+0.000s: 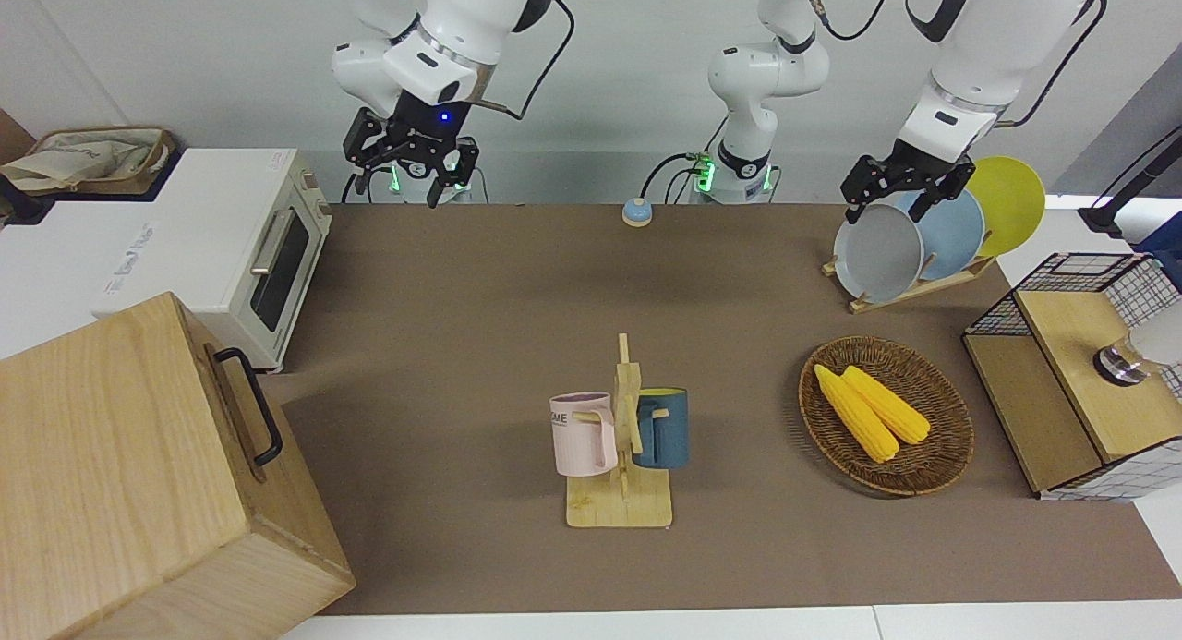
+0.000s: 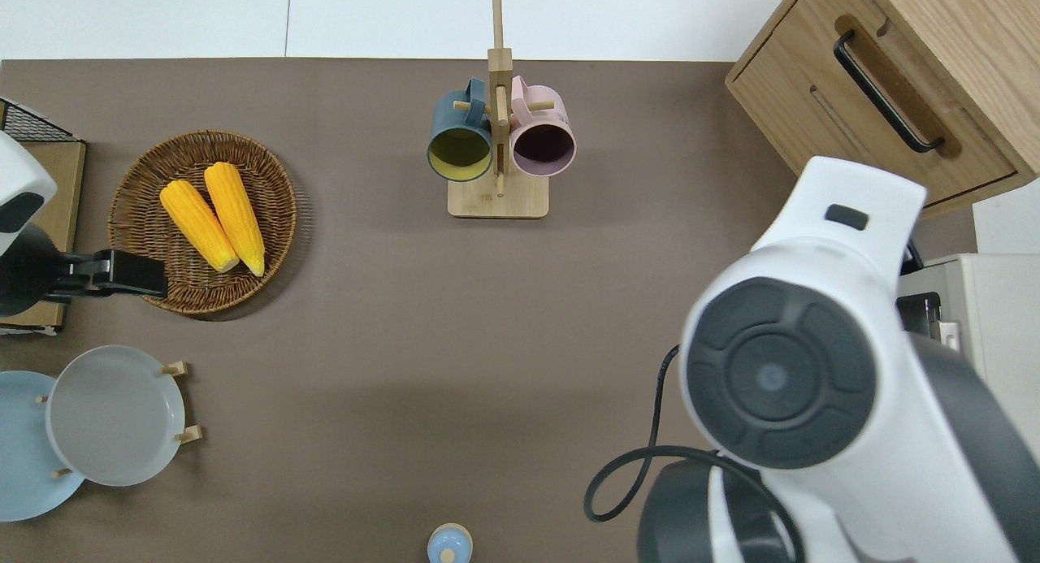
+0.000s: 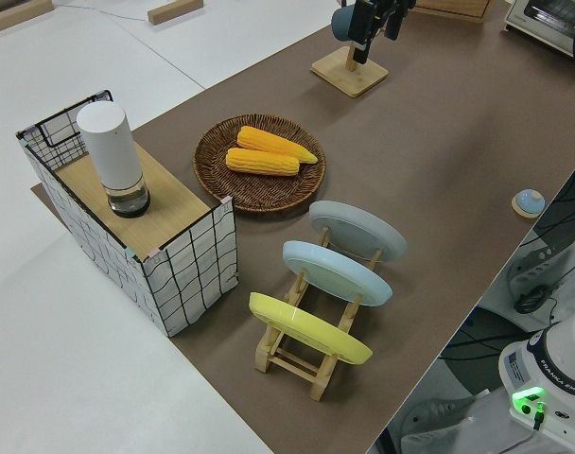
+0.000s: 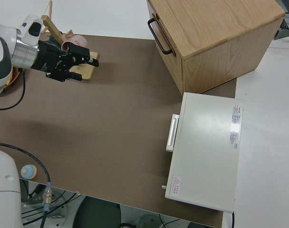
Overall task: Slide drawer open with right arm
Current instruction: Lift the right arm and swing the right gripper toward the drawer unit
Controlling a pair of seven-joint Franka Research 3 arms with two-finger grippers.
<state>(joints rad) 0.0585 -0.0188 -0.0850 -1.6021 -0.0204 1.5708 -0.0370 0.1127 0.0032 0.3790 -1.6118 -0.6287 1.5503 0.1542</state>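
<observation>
**Q:** Big light-wood cabinet (image 1: 111, 455) closest to the front camera, is that where the drawer (image 2: 886, 157) sits?

**R:** Yes. The cabinet stands toward the right arm's end of the table (image 1: 462, 344), farther from the robots than the white toaster oven (image 1: 240, 252). The drawer is the wide shallow front at its top, and it looks pushed fully in. Its black loop handle (image 1: 251, 402) has nothing touching it.

**Q:** And the right hand (image 1: 411, 174)?

**R:** It hangs in the air, well apart from the handle, with a blue light showing on the wrist. Its fingers stand apart and hold nothing. In the overhead view the arm's own bulk hides it, so I cannot tell what it is over.

**Q:** What about the left arm?

**R:** It is parked. The left hand (image 1: 888, 206) has its fingers spread and is empty.
</observation>
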